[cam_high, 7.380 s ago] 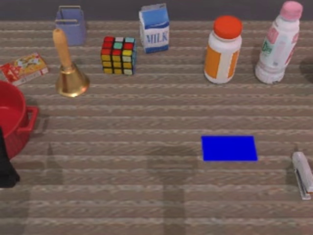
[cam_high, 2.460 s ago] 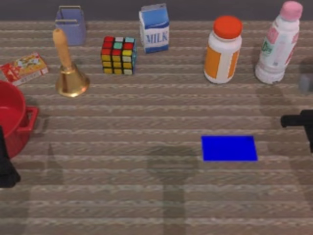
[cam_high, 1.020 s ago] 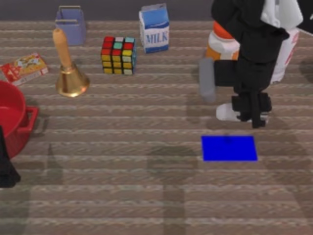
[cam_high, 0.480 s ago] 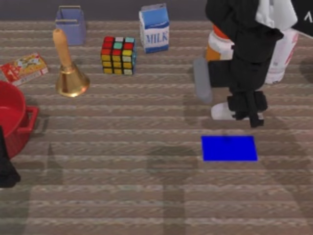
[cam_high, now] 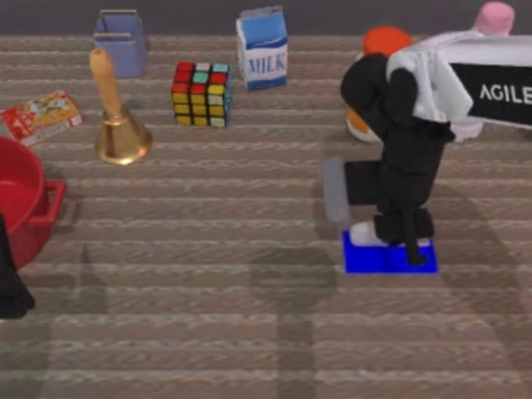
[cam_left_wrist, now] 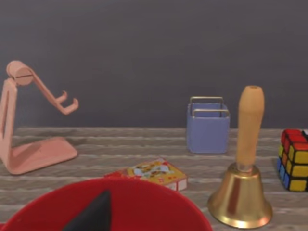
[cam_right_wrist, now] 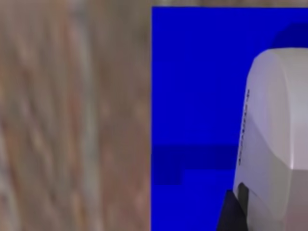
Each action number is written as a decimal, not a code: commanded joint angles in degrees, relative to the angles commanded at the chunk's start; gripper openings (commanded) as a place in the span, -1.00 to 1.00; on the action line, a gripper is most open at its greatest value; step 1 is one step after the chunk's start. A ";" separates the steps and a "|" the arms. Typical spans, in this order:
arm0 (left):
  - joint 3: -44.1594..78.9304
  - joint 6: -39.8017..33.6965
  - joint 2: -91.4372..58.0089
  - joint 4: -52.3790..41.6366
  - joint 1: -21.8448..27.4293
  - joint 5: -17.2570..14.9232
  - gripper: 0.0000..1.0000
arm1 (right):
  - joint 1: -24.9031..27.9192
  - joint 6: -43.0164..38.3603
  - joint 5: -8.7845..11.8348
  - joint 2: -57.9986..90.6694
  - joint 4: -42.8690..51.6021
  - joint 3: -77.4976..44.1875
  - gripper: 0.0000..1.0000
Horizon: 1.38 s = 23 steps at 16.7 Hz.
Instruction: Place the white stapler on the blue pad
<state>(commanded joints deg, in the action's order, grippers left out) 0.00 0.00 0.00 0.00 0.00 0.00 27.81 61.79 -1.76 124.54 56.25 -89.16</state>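
The blue pad (cam_high: 376, 259) lies flat right of the table's centre, partly covered by my right arm. My right gripper (cam_high: 405, 239) hangs over the pad's far edge, shut on the white stapler (cam_high: 363, 233), whose pale end sticks out to the left over the pad. The right wrist view shows the white stapler (cam_right_wrist: 276, 139) close above the blue pad (cam_right_wrist: 197, 86), with one dark finger (cam_right_wrist: 230, 214) against its side. Whether the stapler touches the pad is unclear. My left gripper (cam_high: 10, 291) is parked at the left edge.
Along the back stand a lilac basket (cam_high: 120, 41), Rubik's cube (cam_high: 200, 94), milk carton (cam_high: 263, 47), orange-capped bottle (cam_high: 384, 41) and pink-capped bottle (cam_high: 494, 17). A brass bell (cam_high: 120, 125), card box (cam_high: 40, 115) and red pot (cam_high: 25, 208) sit at the left.
My right arm has brought the stapler forward from behind the pad and lowered it over the pad's far edge. The left arm has not moved.
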 joint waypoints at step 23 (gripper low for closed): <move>0.00 0.00 0.00 0.00 0.00 0.00 1.00 | 0.06 0.06 -0.04 0.46 -1.49 1.36 1.00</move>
<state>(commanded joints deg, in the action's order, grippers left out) 0.00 0.00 0.00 0.00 0.00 0.00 27.87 61.85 -1.80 125.00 54.76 -87.79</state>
